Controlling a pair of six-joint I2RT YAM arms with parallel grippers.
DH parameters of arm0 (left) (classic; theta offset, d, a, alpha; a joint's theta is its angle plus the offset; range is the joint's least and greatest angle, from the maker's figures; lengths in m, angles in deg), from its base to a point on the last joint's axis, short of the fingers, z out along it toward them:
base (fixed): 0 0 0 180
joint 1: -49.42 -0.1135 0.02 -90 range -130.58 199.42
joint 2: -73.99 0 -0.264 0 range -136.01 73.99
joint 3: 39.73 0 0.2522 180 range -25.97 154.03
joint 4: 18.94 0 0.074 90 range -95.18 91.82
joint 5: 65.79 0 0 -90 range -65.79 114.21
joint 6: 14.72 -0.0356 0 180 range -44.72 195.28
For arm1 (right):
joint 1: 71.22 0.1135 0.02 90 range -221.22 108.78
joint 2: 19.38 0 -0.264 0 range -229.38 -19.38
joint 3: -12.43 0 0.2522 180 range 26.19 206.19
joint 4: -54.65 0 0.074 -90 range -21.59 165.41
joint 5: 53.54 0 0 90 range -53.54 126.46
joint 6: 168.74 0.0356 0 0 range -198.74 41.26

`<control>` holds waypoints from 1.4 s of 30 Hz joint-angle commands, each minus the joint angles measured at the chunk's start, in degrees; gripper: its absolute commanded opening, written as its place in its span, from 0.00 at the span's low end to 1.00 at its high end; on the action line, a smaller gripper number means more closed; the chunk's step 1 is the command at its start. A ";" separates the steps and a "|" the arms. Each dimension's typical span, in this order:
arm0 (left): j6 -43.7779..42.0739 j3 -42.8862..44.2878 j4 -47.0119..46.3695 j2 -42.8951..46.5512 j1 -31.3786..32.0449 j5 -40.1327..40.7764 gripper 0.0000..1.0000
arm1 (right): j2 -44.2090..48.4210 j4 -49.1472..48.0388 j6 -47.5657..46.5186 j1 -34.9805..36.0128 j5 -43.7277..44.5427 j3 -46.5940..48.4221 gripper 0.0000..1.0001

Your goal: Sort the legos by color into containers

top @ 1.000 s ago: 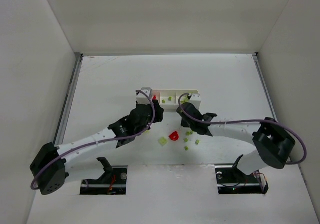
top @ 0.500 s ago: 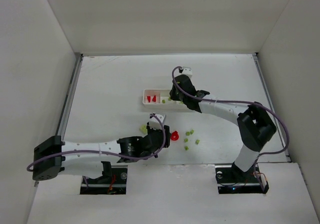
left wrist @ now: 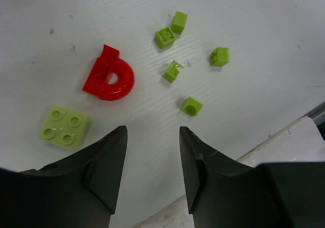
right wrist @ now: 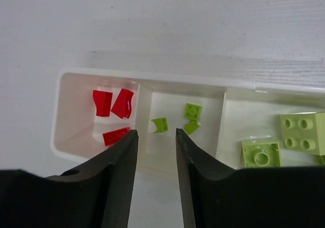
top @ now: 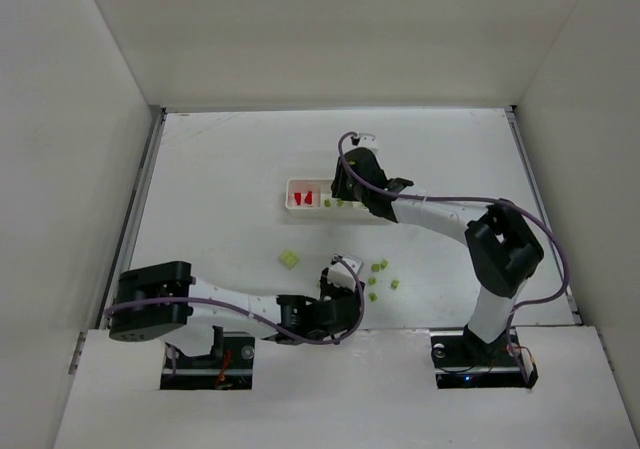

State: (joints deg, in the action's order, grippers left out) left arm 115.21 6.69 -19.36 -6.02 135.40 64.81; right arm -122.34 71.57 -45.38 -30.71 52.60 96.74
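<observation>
The white tray lies mid-table, also in the top view. Its left compartment holds three red legos. The middle compartment holds three small green legos. The right one holds larger green bricks. My right gripper hovers open and empty over the tray's middle compartment, as the top view shows. My left gripper is open and empty above loose legos: a red D-shaped piece, a green 2x2 brick and several tiny green bricks. In the top view the left gripper hides the red piece.
Tiny green bricks lie right of the left gripper, and one green brick lies to its left. The table's near edge runs close behind the left fingers. White walls enclose the table on three sides.
The left gripper swung from the tray back to the near side, over the red piece. The right gripper left the loose bricks and moved up over the tray.
</observation>
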 commanded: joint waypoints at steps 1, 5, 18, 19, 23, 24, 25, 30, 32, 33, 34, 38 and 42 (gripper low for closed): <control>-0.72 5.03 -2.97 -2.16 1.87 1.15 0.43 | 4.95 -3.24 0.21 -0.65 0.56 -1.18 0.41; -2.04 8.37 -2.17 -5.59 3.89 -0.17 0.43 | 11.01 -6.40 1.09 -2.15 1.00 -8.39 0.41; -3.45 16.20 0.64 -17.73 2.58 -1.58 0.46 | 25.08 -6.85 1.62 -3.03 1.52 -22.63 0.44; -3.27 16.20 0.73 -17.64 2.23 -1.58 0.46 | 26.30 -6.94 1.96 -3.38 1.26 -23.95 0.45; -4.06 15.85 -0.24 -17.73 2.22 -1.49 0.46 | 28.33 -7.46 2.14 -4.26 1.09 -26.86 0.45; -3.98 15.94 -0.07 -18.08 2.14 -1.40 0.46 | 28.60 -7.46 2.14 -4.61 1.09 -27.38 0.45; -3.89 15.94 -0.06 -18.34 2.05 -1.49 0.46 | 28.86 -7.55 2.40 -4.96 1.00 -28.00 0.45; -5.73 17.78 -0.24 -22.29 0.56 -2.02 0.46 | 30.18 -8.61 2.32 -6.28 0.82 -30.29 0.45; -6.34 18.05 -0.33 -22.74 0.11 -1.84 0.46 | 30.97 -8.61 2.23 -6.63 0.65 -31.08 0.45; -6.96 18.05 -0.41 -22.82 0.03 -1.49 0.46 | 31.41 -8.69 2.06 -6.72 0.56 -31.52 0.45; -7.75 18.05 -0.68 -23.00 -0.24 -1.14 0.45 | 31.85 -8.52 1.53 -6.81 0.56 -32.04 0.45; -7.49 17.52 -0.76 -22.56 -0.68 -0.43 0.45 | 34.57 -8.61 2.23 -7.16 0.38 -35.82 0.45; -7.67 17.78 -1.21 -23.96 -0.59 -0.87 0.32 | 37.65 -8.61 3.81 -7.33 1.17 -39.16 0.45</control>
State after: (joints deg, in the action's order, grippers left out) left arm 108.26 23.26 -19.69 -29.34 134.81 63.08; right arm -87.11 65.69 -42.91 -37.50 53.17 59.01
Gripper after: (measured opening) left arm 0.344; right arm 0.449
